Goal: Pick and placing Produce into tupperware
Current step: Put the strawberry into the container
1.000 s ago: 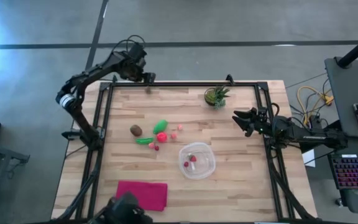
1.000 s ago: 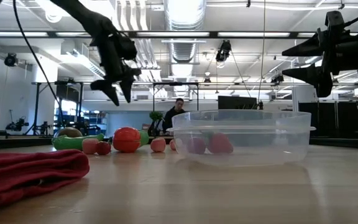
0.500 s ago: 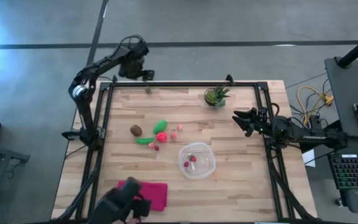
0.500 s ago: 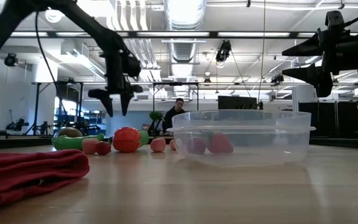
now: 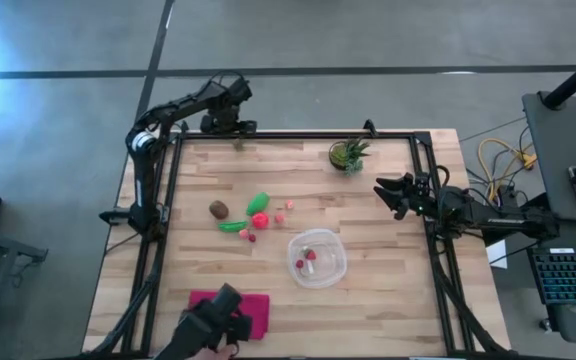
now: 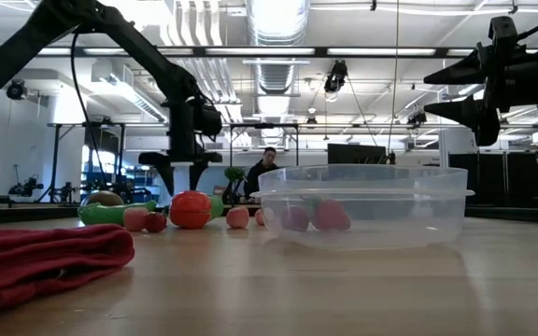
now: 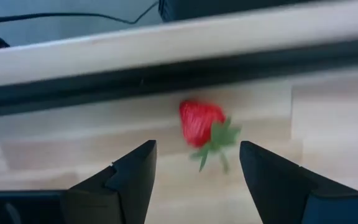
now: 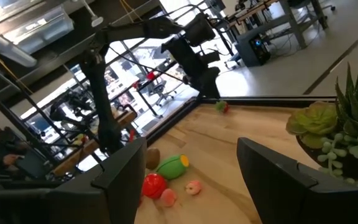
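Left gripper (image 7: pixel 194 180) is up at the far edge of the table, fingers spread wide with nothing between them, hanging right over a little red strawberry (image 7: pixel 202 122) with a green leafy top that's lying on the wood just inside the black frame rail (image 7: pixel 166 78). From overhead the left gripper (image 5: pixel 230 122) sits on the far side of the tupperware (image 5: pixel 317 257), well apart from it.

Right gripper (image 5: pixel 393 190) hangs past the tupperware toward the right edge of the table, jaws apart and empty too, close to the potted plant (image 5: pixel 348 153).

The tupperware is clear and already has a couple of red/pink pieces (image 5: pixel 309 258) inside. The rest of the produce sits in a loose cluster just left of the tupperware: brown oval (image 5: pixel 219 209), a green piece (image 5: pixel 259 202), a red round one (image 5: pixel 260 220), a long green one (image 5: pixel 232 227) and a few small pink bits (image 5: pixel 280 217). The magenta cloth (image 5: pixel 253 305) lies near the front edge, on the near-left side of the tupperware.
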Tool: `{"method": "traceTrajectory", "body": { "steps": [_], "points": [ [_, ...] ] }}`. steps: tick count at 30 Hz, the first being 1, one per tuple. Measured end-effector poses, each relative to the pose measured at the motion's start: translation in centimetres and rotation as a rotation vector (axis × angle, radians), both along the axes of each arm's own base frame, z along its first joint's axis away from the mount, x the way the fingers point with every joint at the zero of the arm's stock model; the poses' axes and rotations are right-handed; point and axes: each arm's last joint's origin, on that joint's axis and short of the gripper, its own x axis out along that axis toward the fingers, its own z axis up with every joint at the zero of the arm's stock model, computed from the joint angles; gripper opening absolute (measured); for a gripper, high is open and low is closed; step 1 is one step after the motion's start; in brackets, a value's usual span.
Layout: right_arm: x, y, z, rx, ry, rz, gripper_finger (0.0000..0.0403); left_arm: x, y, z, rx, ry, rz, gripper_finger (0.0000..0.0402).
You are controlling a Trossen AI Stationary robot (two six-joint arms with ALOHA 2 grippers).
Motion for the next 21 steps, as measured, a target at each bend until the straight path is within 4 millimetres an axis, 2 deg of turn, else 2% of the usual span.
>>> {"method": "traceTrajectory", "body": {
  "steps": [8,21],
  "points": [
    [0.0,0.0,0.0,-0.002,0.004,0.000,0.0242,0.4,0.3,-0.2,0.040,-0.032,0.026,0.0217],
    [0.0,0.0,-0.2,0.001,0.024,0.000,0.0242,0.9,0.4,-2.9,-0.013,0.010,0.043,0.0217]
  ]
}}
